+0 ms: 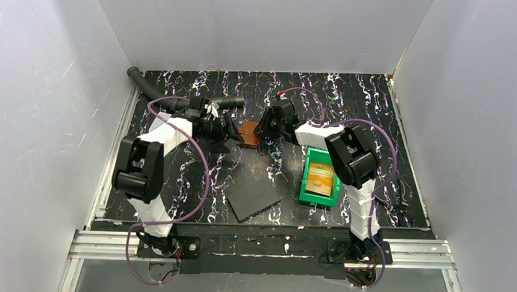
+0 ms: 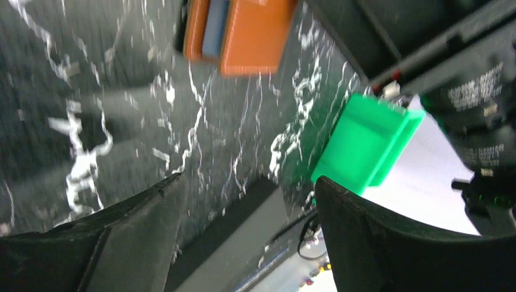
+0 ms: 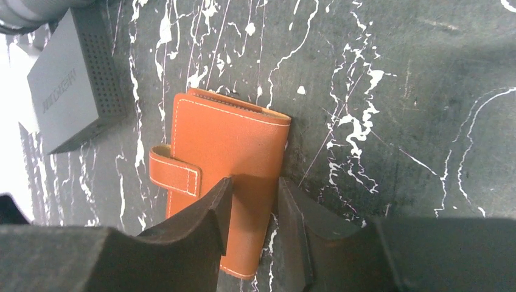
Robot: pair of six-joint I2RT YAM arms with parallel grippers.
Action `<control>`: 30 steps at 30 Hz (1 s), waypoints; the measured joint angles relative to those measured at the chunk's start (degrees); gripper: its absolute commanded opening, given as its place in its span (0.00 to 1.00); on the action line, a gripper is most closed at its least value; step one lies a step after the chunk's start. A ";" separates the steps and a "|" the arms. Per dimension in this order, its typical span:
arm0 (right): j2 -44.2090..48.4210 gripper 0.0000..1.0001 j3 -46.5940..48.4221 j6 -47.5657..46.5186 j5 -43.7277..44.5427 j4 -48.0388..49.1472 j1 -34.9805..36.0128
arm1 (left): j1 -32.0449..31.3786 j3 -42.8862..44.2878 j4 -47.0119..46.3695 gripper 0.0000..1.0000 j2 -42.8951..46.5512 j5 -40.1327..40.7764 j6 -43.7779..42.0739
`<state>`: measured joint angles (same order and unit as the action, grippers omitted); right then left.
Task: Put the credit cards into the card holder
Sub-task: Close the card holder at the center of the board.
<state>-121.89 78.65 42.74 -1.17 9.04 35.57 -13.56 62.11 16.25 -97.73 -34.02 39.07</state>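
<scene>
Card holder (image 3: pixel 225 146) single, two credit cards (image 1: pixel 321 180), one green bin (image 1: pixel 316 200)

Blurry card holder (image 2: pixel 252 36), partly off-frame

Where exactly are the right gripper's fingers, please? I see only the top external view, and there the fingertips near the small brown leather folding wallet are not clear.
Observer: In the right wrist view, the right gripper has one finger on each side of the near part of the small brown leather folding wallet. I cannot tell whether it presses.
Operator: Is the wallet open?
Observer: No, it is folded, and its strap tab lies over the front cover.
Operator: Does the left gripper hold anything?
Observer: No. In the left wrist view, the left gripper stands open, with only the black marbled table between its fingers.
</scene>
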 measured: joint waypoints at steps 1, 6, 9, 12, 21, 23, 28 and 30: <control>0.00 0.43 -0.31 -0.15 -1.40 0.42 -0.46 | -0.17 1.97 0.15 0.75 -2.03 1.11 -0.35; -0.11 0.43 -1.51 -0.50 -7.76 2.40 -2.45 | -1.73 9.90 0.07 0.72 -10.34 6.38 -1.62; -0.33 0.44 -1.75 -0.57 -10.91 3.02 -3.30 | -2.75 13.57 0.63 0.70 -14.36 8.79 -2.45; -0.44 0.45 -2.19 -0.72 -13.86 3.65 -4.13 | -3.19 17.27 1.11 0.70 -18.53 9.62 -2.60; -2.14 0.50 -3.50 0.28 -23.54 9.60 -6.38 | -3.06 20.70 -0.87 0.38 -23.02 4.31 0.11; -2.23 0.49 -4.28 0.94 -24.55 11.28 -6.58 | -3.10 19.61 -2.45 0.33 -23.02 4.09 1.07; -2.27 0.43 -7.58 4.31 -27.04 16.98 -7.23 | -3.10 17.77 -4.70 0.30 -23.02 2.47 2.91; -2.34 0.36 -9.88 6.82 -28.35 20.72 -7.82 | -3.13 17.29 -5.57 0.29 -23.02 1.97 3.41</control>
<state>-124.22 68.77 49.56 -29.52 29.76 27.75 -16.69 79.40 10.68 -120.75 -32.05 42.48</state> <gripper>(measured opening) 0.442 0.303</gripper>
